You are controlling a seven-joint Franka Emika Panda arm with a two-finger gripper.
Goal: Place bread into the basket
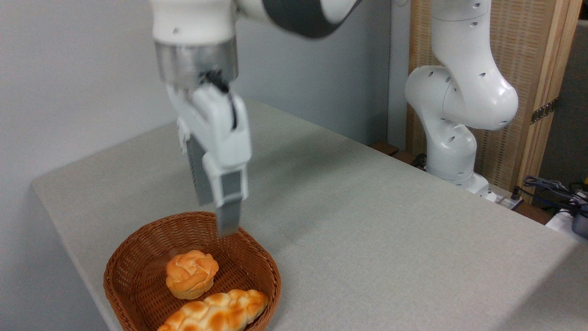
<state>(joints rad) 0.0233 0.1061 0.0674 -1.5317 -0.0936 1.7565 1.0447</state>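
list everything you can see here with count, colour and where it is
basket: one, brown wicker, near left corner of the table
bread: one, pale yellow braided loaf with golden patches, inside the basket at its near edge
bun: one, orange, round and knotted, inside the basket behind the loaf
table: one, light grey cloth-covered
wooden screen: one, tan, at the right behind the arm
cables: several, dark, far right
robot arm: one, white, base at the table's right edge
gripper: one, white and grey, above the basket's far rim, jaws empty

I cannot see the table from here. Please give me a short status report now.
Gripper above basket, holding nothing; jaws open. Bread lying in basket beside round bun. Nothing in the way.
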